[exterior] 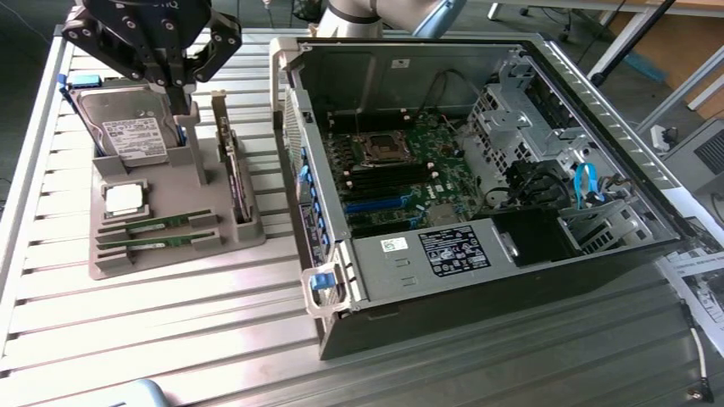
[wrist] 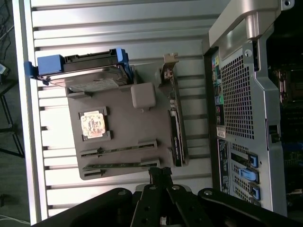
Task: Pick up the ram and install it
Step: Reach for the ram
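Observation:
Two ram sticks lie in slots at the near end of the grey holder (exterior: 169, 208): one ram stick (exterior: 156, 225) (wrist: 119, 147) and a second ram stick (exterior: 153, 243) (wrist: 122, 165) beside it. Both are thin green boards standing on edge. My black gripper (exterior: 179, 95) (wrist: 161, 172) hangs shut and holding nothing above the holder's far end, near the hard drive (exterior: 130, 127). It is well apart from the sticks. The open computer case (exterior: 476, 161) on the exterior view's right shows its motherboard (exterior: 396, 170) with long memory slots.
The holder also carries a square silver processor (exterior: 125, 198) (wrist: 93, 124), a blue-framed hard drive (wrist: 87, 75) and an upright card with a metal bracket (exterior: 234, 174) (wrist: 175, 127). Everything rests on a slatted metal table (exterior: 169, 331). The case wall (wrist: 241, 94) stands close beside the holder.

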`<state>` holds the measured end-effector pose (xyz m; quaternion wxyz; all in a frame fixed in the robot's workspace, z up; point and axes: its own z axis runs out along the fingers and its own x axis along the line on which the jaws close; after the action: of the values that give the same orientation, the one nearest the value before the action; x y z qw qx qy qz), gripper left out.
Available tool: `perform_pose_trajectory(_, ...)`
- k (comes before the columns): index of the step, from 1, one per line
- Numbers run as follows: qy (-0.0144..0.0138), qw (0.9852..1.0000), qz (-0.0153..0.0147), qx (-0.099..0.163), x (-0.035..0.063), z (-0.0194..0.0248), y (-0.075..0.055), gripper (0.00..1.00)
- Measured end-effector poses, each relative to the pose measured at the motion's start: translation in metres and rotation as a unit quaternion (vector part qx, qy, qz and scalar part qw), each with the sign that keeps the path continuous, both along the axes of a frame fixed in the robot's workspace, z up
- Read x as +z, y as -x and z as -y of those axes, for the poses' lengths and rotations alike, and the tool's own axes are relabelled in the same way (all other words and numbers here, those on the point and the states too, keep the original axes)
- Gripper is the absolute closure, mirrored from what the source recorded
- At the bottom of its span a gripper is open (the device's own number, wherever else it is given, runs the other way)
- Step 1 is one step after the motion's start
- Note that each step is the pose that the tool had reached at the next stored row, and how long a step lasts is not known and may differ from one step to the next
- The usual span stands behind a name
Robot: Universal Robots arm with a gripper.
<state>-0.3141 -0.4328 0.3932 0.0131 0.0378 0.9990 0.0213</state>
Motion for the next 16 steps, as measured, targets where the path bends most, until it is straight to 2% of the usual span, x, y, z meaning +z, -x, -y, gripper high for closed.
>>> perform_pose_trajectory(16,0.0001,1.0,0.0,0.0,0.0,0.0057,0.0,0.89)
